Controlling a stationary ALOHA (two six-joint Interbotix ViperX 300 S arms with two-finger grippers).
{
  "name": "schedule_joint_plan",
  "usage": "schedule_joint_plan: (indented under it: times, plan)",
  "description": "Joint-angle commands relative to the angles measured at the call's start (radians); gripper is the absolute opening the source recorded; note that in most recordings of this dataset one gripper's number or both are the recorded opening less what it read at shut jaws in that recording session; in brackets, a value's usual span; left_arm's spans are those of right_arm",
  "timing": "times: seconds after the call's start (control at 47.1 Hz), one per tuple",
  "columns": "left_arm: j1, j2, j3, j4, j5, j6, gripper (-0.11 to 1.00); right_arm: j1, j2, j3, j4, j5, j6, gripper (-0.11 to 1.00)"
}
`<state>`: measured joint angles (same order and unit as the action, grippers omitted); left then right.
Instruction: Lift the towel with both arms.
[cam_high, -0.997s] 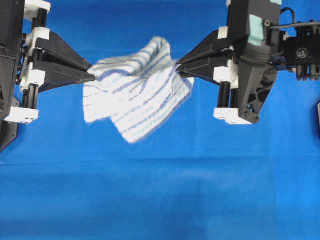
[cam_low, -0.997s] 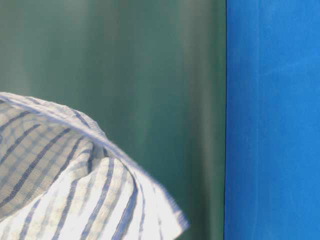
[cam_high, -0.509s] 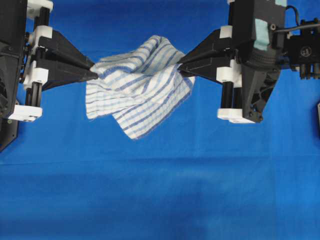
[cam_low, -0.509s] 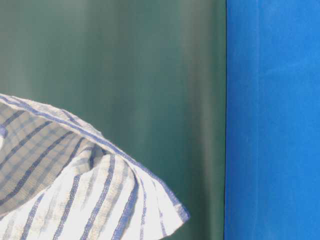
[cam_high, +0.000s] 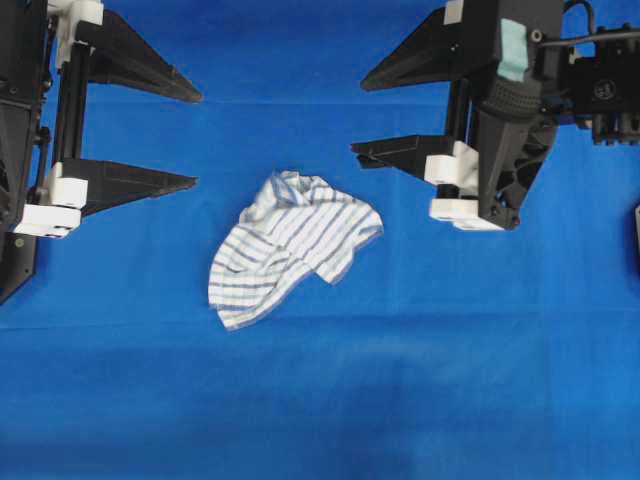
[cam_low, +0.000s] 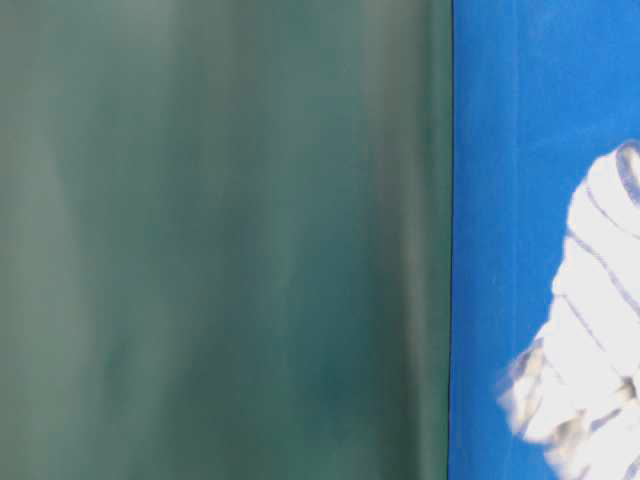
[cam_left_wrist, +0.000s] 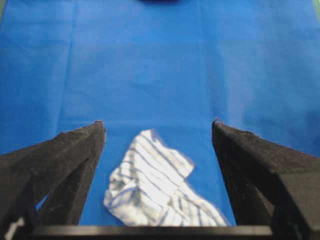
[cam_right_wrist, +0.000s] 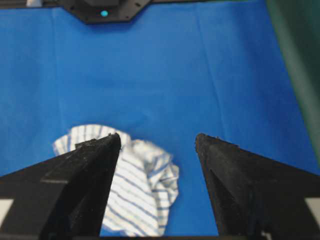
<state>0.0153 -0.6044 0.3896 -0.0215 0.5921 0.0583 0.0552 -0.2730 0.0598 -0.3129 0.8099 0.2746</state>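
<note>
The white striped towel (cam_high: 290, 245) is crumpled on the blue sheet (cam_high: 400, 380), between the two arms and held by neither. My left gripper (cam_high: 197, 140) stands open, its black wedge fingers wide apart, up and to the left of the towel. My right gripper (cam_high: 358, 118) is open too, up and to the right of the cloth. In the left wrist view the towel (cam_left_wrist: 150, 185) shows between and below the spread fingers of the left gripper (cam_left_wrist: 157, 122). The right wrist view has the towel (cam_right_wrist: 137, 185) partly behind one finger of the right gripper (cam_right_wrist: 158, 135). At table level the towel (cam_low: 600, 330) is blurred.
The blue sheet covers the whole work surface. A dark green wall (cam_low: 220, 240) borders it in the table-level view. The other arm's black base with a teal light (cam_right_wrist: 102, 12) sits at the far edge. A dark object (cam_high: 636, 235) shows at the right border.
Both grippers have opened and let go of the towel. It has dropped from its stretched, lifted position onto the sheet. Both arms have shifted slightly upward in the overhead view.
</note>
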Motion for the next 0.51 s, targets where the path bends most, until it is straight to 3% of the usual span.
schedule_joint_plan:
  times: [0.0, 0.191, 0.488]
  plan:
    - [0.002, -0.005, 0.0, 0.003, -0.012, 0.0, 0.8, -0.002, -0.02, 0.002, -0.006, -0.003, 0.002, 0.64]
    - [-0.005, 0.017, 0.117, -0.003, -0.071, -0.006, 0.82, -0.002, -0.011, 0.115, -0.002, -0.058, 0.038, 0.64]
    - [-0.041, 0.114, 0.353, -0.005, -0.302, -0.026, 0.84, -0.002, 0.063, 0.359, -0.002, -0.293, 0.132, 0.64]
